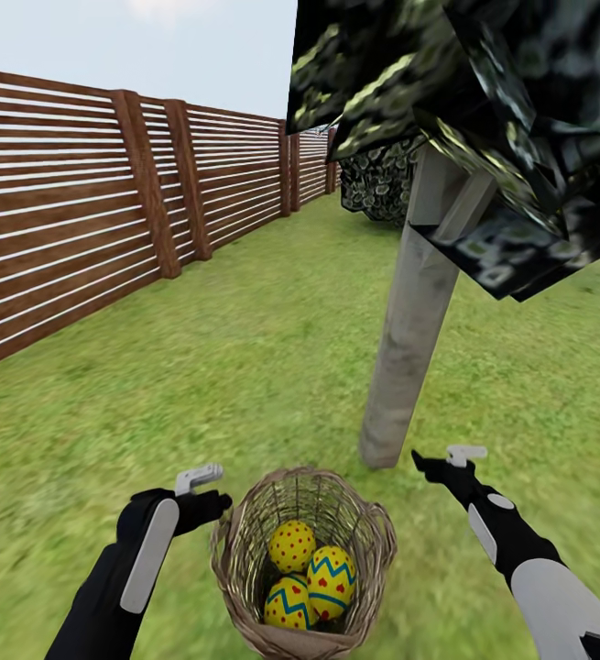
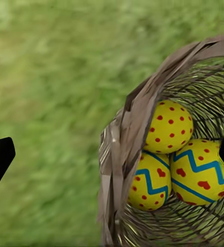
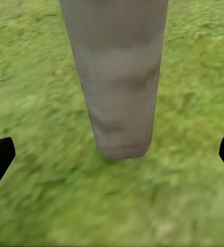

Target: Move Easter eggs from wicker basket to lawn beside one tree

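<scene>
Mottled green lawn carries the round brown wicker basket, holding all three yellow Easter eggs, just short of the slim grey-beige tree trunk. Left gripper hovers beside the rim, fingers spread wide; right gripper near the trunk, likewise wide and empty. Best reach straight down for the top dotted egg. Lower eggs partly overlap.

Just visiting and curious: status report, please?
Left gripper open beside basket, right gripper open near tree. Three eggs in basket. Nothing in the way.
</scene>
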Tool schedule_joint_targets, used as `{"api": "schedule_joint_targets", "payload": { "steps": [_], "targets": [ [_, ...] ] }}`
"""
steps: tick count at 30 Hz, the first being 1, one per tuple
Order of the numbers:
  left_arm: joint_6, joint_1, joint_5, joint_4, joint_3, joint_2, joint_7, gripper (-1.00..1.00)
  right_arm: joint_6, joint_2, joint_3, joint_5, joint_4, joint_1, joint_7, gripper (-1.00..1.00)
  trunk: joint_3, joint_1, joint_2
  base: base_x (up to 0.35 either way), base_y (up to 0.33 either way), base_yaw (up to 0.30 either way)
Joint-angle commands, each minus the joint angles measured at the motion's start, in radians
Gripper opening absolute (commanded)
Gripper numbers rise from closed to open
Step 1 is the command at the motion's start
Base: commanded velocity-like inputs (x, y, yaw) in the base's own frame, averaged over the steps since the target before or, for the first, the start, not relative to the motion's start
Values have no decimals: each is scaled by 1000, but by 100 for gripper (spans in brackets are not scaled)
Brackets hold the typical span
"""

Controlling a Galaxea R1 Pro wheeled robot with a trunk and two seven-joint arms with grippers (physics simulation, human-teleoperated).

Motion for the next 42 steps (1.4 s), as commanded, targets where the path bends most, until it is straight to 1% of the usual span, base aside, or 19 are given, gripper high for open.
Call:
{"api": "schedule_joint_targets", "payload": {
  "steps": [1,3,6,10,12,15,17,19,20,21,23,24,27,28,29,32,35,38,42],
  "targets": [
    [3,-1,10,-5,0,0,11,100,-2,1,-8,6,-3,-1,8,100,2,-4,7,0,0,0],
    [4,0,10,-12,2,0,11,100,-1,1,-7,7,-10,-1,8,100,9,-12,21,0,0,0],
    [8,1,9,-18,43,3,12,100,44,1,-5,7,-34,-1,9,100,18,-23,42,0,0,0],
    [10,1,11,-19,120,45,11,100,187,-4,-6,9,-49,-1,8,100,31,-39,70,0,0,0],
    [10,1,11,-19,149,56,11,100,246,-12,-6,11,-64,-1,8,100,37,-46,84,0,0,0],
    [10,-2,12,-20,210,65,10,100,390,-29,-5,13,-117,-1,10,100,46,-58,105,0,0,0],
    [10,-7,12,-20,242,67,9,100,526,-42,-4,14,-179,-1,12,100,52,-65,119,0,0,0],
    [10,-14,15,-22,265,66,7,100,674,-72,-3,9,-244,-1,27,100,52,-65,119,0,0,0],
    [10,-22,22,-32,274,64,7,100,762,-101,-1,7,-285,-1,67,100,52,-65,119,0,0,0],
    [10,-28,33,-41,277,61,7,100,807,-122,0,7,-307,-1,118,100,52,-65,119,0,0,0],
    [10,-42,65,-52,280,57,6,100,871,-165,1,6,-336,-1,286,100,52,-65,119,0,0,0],
    [9,-48,94,-54,281,60,6,100,897,-188,2,9,-344,-1,429,100,52,-65,119,0,0,0],
    [1,-52,156,-56,283,65,5,100,918,-206,27,37,-356,1,672,100,52,-65,119,0,0,0],
    [0,-52,162,-56,283,66,5,100,918,-206,35,44,-357,1,689,100,52,-65,119,0,0,0],
    [-3,-52,174,-55,282,66,4,100,918,-207,67,65,-359,2,721,100,52,-65,119,0,0,0],
    [-3,-53,184,-53,283,65,3,100,918,-207,118,84,-376,2,748,100,52,-65,119,0,0,0],
    [-1,-53,186,-54,285,66,3,100,918,-205,141,90,-420,6,756,100,52,-65,119,0,0,0],
    [0,-53,187,-54,286,66,4,100,921,-204,208,92,-461,9,757,100,52,-65,119,0,0,179],
    [0,-53,187,-54,286,66,4,100,929,-200,339,92,-469,11,736,100,52,-65,119,0,0,162]
  ]
}}
